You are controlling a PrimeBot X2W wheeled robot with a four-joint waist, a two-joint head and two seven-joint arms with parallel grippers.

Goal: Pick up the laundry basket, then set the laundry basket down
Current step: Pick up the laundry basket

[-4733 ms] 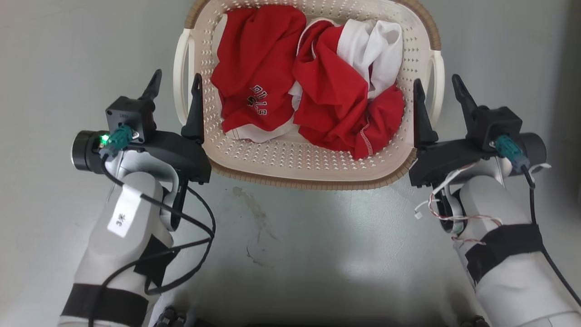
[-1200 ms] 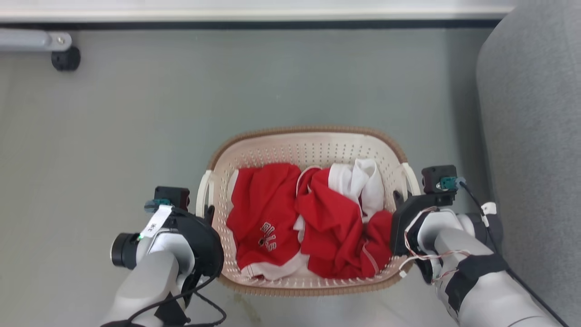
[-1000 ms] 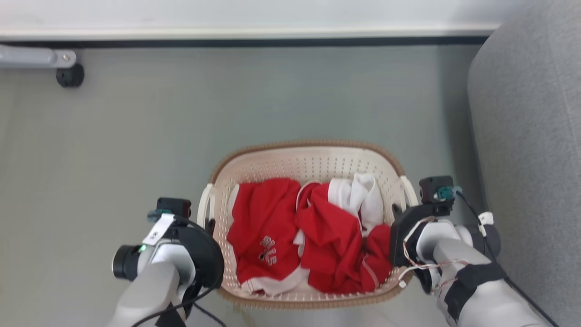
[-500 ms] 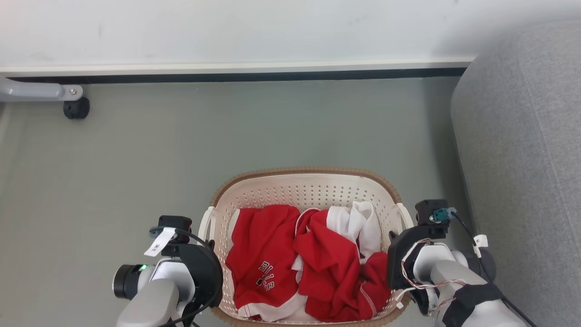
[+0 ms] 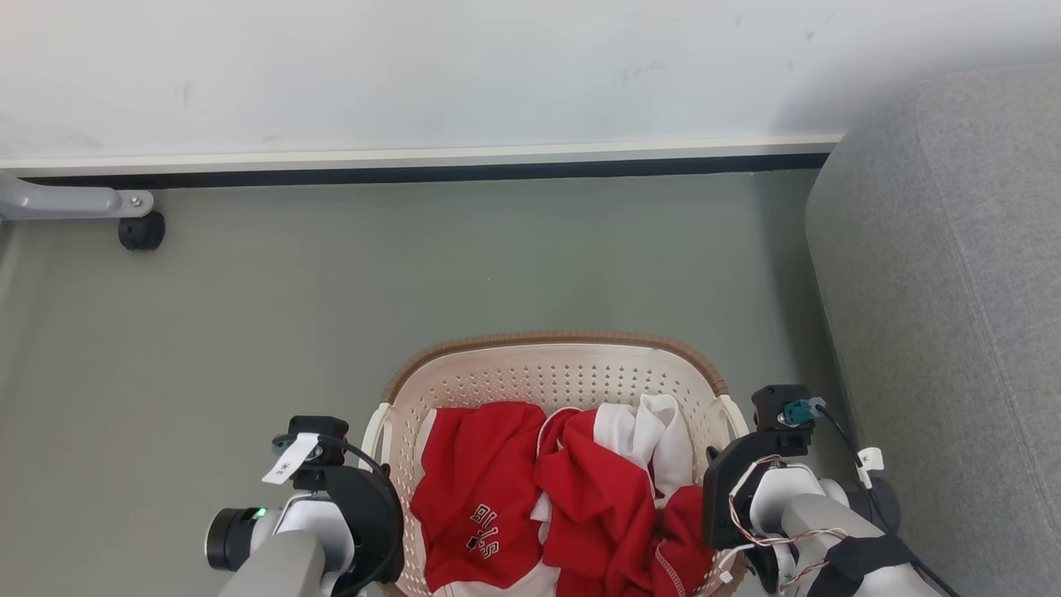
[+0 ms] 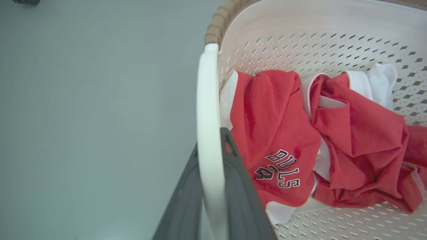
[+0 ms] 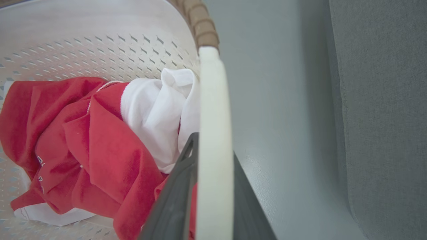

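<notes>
The laundry basket [image 5: 555, 342], cream with perforated walls and a brown woven-look rim, sits at the bottom centre of the head view and holds red and white clothes [image 5: 564, 489]. My left gripper [image 5: 377, 452] is shut on the basket's white left handle [image 6: 206, 116], with a dark finger [image 6: 238, 180] on each side of it. My right gripper [image 5: 723, 448] is shut on the white right handle [image 7: 213, 133] the same way, one finger [image 7: 178, 190] inside the basket and the other outside. In the head view the fingertips are hidden behind the gripper bodies.
A grey upholstered sofa [image 5: 953, 332] stands close on the right, beside the right handle [image 7: 383, 100]. A white wall with a dark skirting [image 5: 414, 162] runs across the back. A grey metal leg with a black caster [image 5: 141, 230] is at far left. Grey floor [image 5: 414, 274] lies ahead.
Both grippers stood open astride the handles 4.7 s ago and are now shut on them. The camera has moved, bringing the wall into view. The basket stays between the grippers, lower in the picture.
</notes>
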